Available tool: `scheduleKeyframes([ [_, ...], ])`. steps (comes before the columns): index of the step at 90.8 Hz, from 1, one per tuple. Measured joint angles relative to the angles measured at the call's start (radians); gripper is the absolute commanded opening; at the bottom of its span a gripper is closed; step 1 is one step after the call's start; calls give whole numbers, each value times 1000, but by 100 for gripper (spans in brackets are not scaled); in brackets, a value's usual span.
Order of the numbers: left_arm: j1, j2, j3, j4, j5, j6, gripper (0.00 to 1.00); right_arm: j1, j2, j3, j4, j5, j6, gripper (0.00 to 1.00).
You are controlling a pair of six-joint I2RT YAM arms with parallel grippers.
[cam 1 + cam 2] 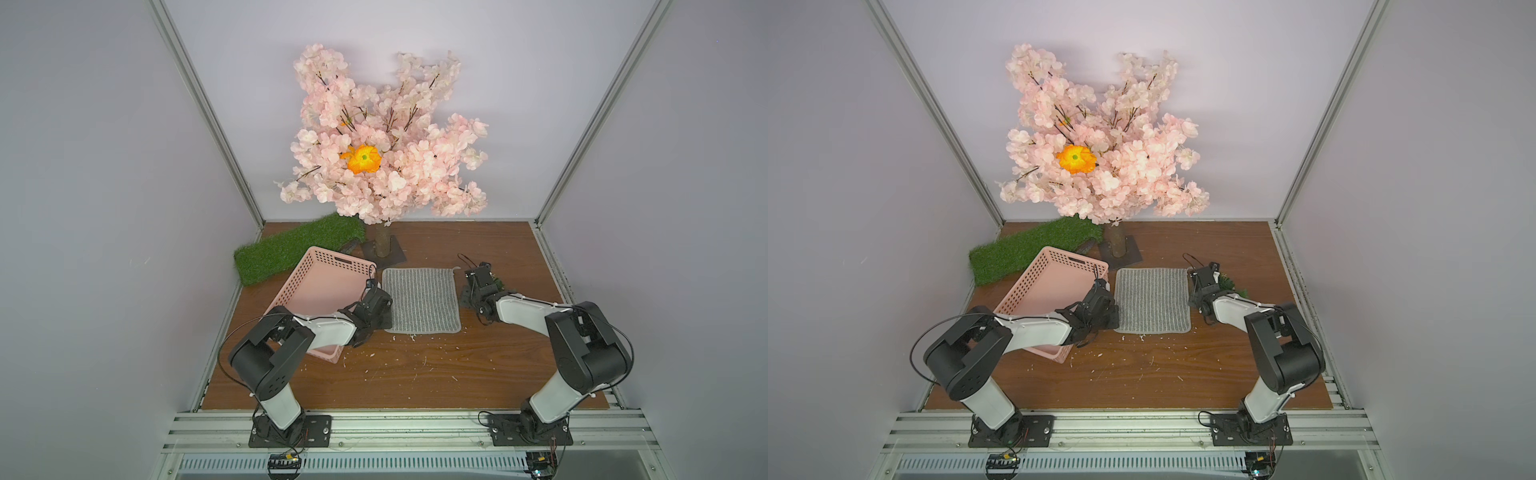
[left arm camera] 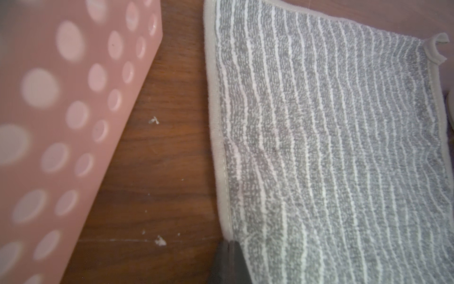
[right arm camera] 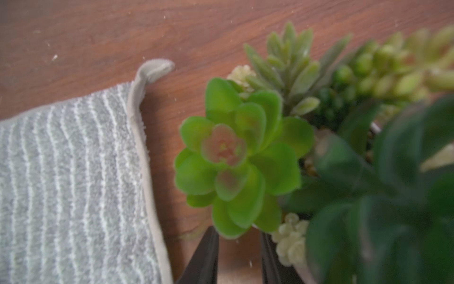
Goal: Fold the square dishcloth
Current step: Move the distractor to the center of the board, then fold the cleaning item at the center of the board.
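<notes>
Left fingers (image 2: pixel 228 263) pinched on dishcloth (image 2: pixel 331 147) hem — right fingers (image 3: pixel 204 265) parted, just beside

pink basket (image 1: pixel 286 286) sits near grass mat (image 1: pixel 291 247), blossom tree (image 1: pixel 386 137).

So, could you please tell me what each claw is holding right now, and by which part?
The left claw pinches the square dishcloth by its hemmed edge; the right claw is open, holding nothing.
</notes>
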Motion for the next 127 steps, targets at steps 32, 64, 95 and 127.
scheduleKeyframes([
  [32,0,9,10,0,9,8,17,-14,107,193,17,-72,-53,40],
  [64,21,14,124,-40,-22,78,42,-14,241,347,10,-95,-88,44],
  [95,113,195,393,-42,-37,198,49,-16,286,433,0,-97,-106,46],
  [127,149,386,599,-95,-27,285,59,-16,303,444,-9,-103,-124,46],
])
